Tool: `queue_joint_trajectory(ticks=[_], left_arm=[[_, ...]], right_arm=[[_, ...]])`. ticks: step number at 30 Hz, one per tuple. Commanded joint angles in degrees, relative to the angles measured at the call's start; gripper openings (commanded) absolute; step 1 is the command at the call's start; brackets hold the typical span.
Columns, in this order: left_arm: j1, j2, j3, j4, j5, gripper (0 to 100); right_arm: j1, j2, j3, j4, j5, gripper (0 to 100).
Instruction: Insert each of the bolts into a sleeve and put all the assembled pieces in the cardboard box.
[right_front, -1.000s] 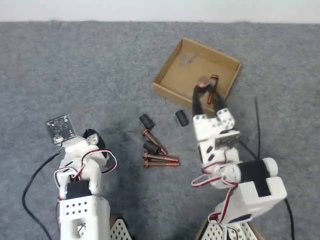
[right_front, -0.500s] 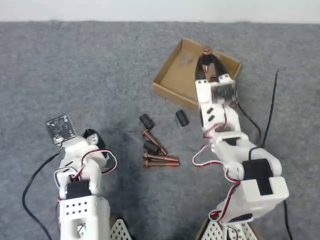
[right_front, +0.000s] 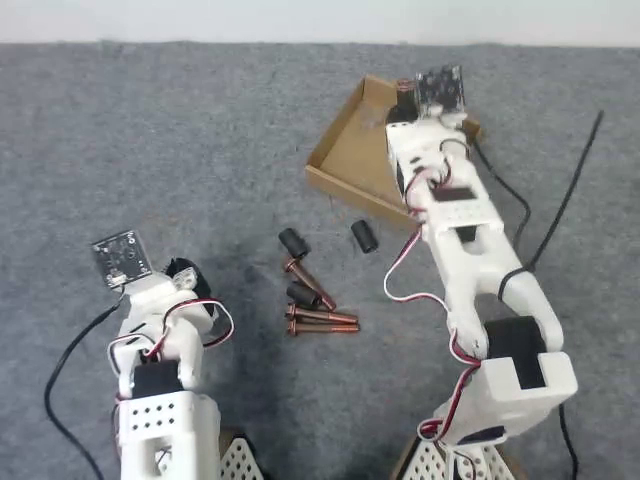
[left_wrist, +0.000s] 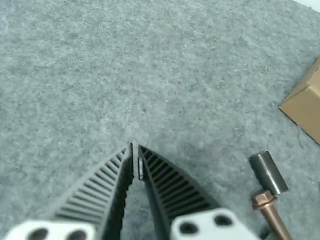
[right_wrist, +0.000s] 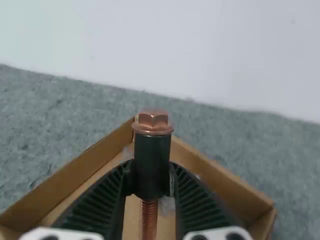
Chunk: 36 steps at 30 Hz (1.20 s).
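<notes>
Reaching farther out than a second ago, the right arm (right_front: 455, 215) now stretches across the cardboard box (right_front: 331, 135). Its right gripper (right_wrist: 150, 175) has gone from the box's near wall to above the far side of the box. The left arm (right_front: 160, 340) has not moved, and neither have the loose parts.

The right gripper is squeezing a black sleeve (right_wrist: 151, 155) between its two fingers. A copper bolt (right_wrist: 152, 121) is pushed through this sleeve. The bolt's head sits on the sleeve's top, and its thread pokes out below. This piece is up in the air over the box, not lying in it.

Near the box, on the side toward the arms, loose sleeves (right_front: 363, 236) and loose bolts (right_front: 322, 321) lie on the grey carpet (right_front: 150, 130). One sleeve is just beside the box's near wall. The others are a bit farther from the box.

The left gripper (left_wrist: 135, 152) is well apart from the box, beyond the loose parts. Its fingers are pressed together with nothing between them.
</notes>
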Motion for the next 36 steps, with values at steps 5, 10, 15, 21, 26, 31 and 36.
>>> queue_joint_trajectory(ticks=[5,10,15,21,26,31,36], left_arm=[[0.35,-1.14,-0.48,-2.02,-0.09,1],[0.35,-1.14,-0.48,-2.02,-0.09,1],[0.35,-1.14,-0.48,-2.02,-0.09,1],[0.35,-1.14,-0.48,-2.02,-0.09,1],[0.35,-1.14,-0.48,-2.02,-0.09,1],[0.35,-1.14,-0.48,-2.02,-0.09,1],[0.35,-1.14,-0.48,-2.02,-0.09,1]], right_arm=[[0.75,3.91,-18.9,22.2,-1.58,0.6],[1.1,10.59,-27.34,32.22,-1.67,0.6],[1.89,15.87,-34.11,39.87,-1.67,0.6],[2.15,19.91,-41.41,50.07,-1.32,0.6],[2.07,22.37,-44.92,55.16,-1.32,0.7],[2.07,23.16,-46.33,57.36,-1.32,0.7],[2.07,22.81,-46.33,59.47,-1.32,2.0]])
